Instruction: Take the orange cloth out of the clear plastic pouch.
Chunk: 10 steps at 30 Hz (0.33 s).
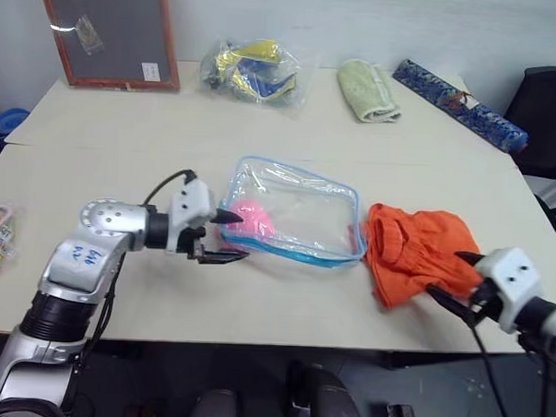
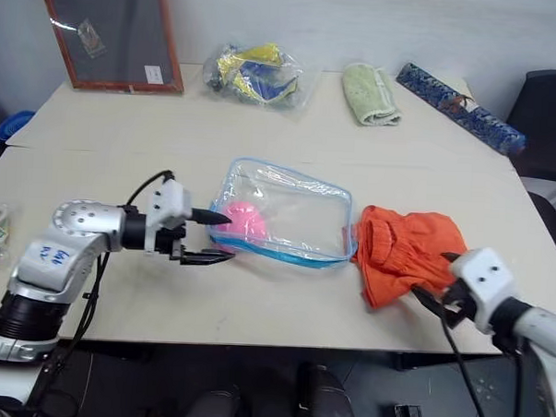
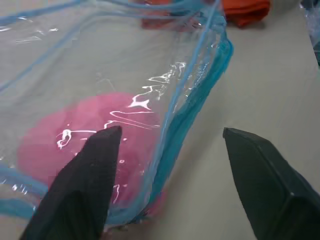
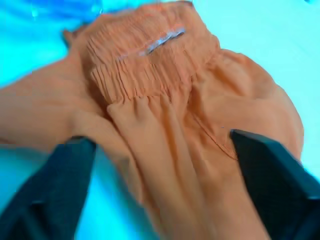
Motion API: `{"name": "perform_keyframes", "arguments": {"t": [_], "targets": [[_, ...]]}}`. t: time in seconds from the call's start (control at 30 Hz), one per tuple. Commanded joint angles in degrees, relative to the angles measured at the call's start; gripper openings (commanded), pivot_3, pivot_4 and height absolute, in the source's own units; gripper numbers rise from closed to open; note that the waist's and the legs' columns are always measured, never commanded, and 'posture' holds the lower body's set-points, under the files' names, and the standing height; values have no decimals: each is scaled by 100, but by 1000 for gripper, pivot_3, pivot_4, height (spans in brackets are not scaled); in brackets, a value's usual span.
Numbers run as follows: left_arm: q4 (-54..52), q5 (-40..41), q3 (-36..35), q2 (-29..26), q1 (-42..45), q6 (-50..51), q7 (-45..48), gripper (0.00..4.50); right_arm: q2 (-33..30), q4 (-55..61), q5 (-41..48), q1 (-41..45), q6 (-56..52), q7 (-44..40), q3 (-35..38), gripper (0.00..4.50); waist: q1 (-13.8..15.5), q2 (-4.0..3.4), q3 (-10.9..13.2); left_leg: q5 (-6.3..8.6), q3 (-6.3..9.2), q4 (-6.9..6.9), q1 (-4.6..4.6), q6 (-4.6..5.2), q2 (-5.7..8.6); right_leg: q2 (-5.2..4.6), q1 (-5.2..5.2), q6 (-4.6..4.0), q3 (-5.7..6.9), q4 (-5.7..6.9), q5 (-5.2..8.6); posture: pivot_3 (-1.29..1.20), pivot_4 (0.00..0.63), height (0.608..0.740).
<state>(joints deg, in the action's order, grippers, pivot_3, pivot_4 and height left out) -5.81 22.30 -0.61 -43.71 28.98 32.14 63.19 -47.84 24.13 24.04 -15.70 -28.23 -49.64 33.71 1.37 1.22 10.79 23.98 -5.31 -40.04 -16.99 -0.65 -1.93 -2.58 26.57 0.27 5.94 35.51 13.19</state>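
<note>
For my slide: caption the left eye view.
Orange cloth lies on the table beside the clear pouch; both grippers open.

Through the right wrist camera I see the orange cloth point(image 4: 170, 115) lying crumpled on the pale table point(image 4: 260, 35), its gathered waistband up. My right gripper point(image 4: 167, 192) stands spread wide, one finger point(image 4: 50, 195) on each side.

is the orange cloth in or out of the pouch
Out. The orange cloth lies crumpled on the table, just beside the clear pouch, which holds only a pink charm.
</note>
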Motion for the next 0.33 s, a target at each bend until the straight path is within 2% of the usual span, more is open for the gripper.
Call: {"name": "perform_keyframes", "arguments": {"t": [0.03, 0.17, 0.33], "targets": [[274, 603, -703, -630, 159, 360, 640, 4431, -297, 279, 856, -575, -852, -704, 1409, 4500, -2, 0, 0, 1, 0, 1, -1, 2, 0, 0, 0, 0, 0, -3, 0, 0, 150, 740], [917, 804, -1009, -1533, -11, 117, 1725, 4431, -405, -67, 1463, -1225, -1533, -1301, 2587, 4500, -15, 0, 0, 6, -1, 12, 2, 3, -6, 14, 0, -3, 1, -16, 5, 0, 150, 740], [1707, 446, -880, -1762, 261, -585, 1988, 4431, -410, -233, 1656, -1271, -1828, -1273, 2812, 4500, -10, 0, 0, 11, -5, 11, 5, 11, -2, 12, -2, -1, -4, -18, 6, 0, 150, 740]]}}
